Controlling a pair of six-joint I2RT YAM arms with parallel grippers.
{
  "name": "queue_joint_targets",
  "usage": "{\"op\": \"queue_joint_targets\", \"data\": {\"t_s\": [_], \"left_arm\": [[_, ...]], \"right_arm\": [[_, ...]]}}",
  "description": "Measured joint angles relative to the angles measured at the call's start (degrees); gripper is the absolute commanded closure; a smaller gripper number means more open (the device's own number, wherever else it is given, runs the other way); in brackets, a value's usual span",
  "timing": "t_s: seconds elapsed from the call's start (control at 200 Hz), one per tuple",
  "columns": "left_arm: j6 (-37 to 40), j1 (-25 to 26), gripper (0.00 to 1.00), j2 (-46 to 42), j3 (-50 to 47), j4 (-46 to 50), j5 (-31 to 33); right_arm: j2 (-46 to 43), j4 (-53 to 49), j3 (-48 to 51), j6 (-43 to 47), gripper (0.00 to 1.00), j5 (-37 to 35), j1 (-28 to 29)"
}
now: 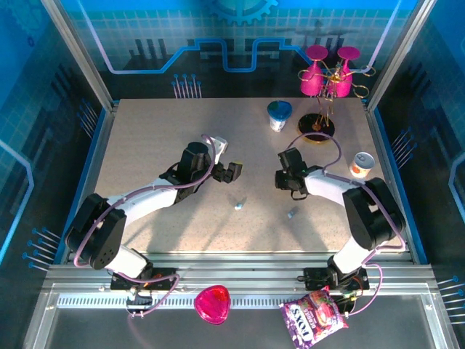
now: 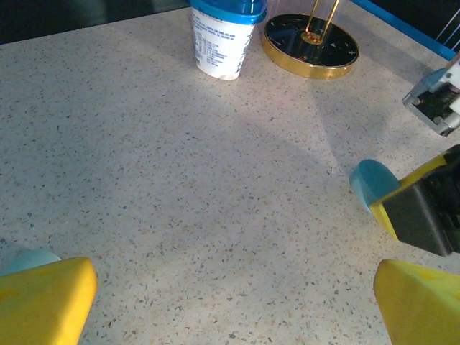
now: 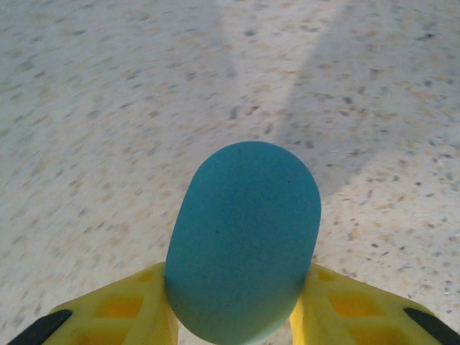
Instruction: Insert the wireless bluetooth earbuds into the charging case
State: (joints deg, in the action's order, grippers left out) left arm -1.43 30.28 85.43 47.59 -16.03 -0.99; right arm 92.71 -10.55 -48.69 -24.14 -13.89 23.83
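The right claw [image 3: 241, 313] is closed on the teal charging case [image 3: 244, 237], its yellow fingers [image 3: 136, 309] pressing the case's two long sides near the lower end. The case is a smooth rounded oval. In the right wrist view its long axis runs up and away from the claw, leaning a little to the right, with the free rounded end pointing out over the speckled surface [image 1: 160, 145]. Whether its lid is open cannot be told from this face.

In the left wrist view the same case [image 2: 372, 180] sticks out of the right claw's dark tip at the right edge, pointing toward the left arm. The left claw [image 2: 230, 302] is spread wide and holds nothing.

From above, the two claws face each other near the middle of the surface — left claw [image 1: 231, 172], right claw [image 1: 280, 178] — close but apart. The first earbud [image 1: 238, 206] lies on the surface just nearer the bases than the left claw, and the second earbud [image 1: 291, 214] lies below the right claw. Both are loose, well apart from each other and too small to show which way they point.
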Motion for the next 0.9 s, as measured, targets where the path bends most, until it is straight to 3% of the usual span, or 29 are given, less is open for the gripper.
{"op": "queue_joint_targets", "data": {"t_s": [0.455, 0.635, 0.901], "left_arm": [[1.4, -0.3, 0.01, -2.0, -2.1, -0.9, -3.6], [1.6, -3.0, 0.01, -6.9, -8.0, -5.5, -11.6], [0.2, -7.6, 0.01, -9.5, -13.1, -16.9, -29.5]], "right_arm": [[-5.4, 5.7, 4.7, 18.1, 0.63, 19.6, 3.0], [-8.5, 5.4, 4.7, 21.9, 0.62, 24.5, 4.3], [-16.7, 0.7, 3.5, 25.5, 0.62, 31.3, 4.3]]}}
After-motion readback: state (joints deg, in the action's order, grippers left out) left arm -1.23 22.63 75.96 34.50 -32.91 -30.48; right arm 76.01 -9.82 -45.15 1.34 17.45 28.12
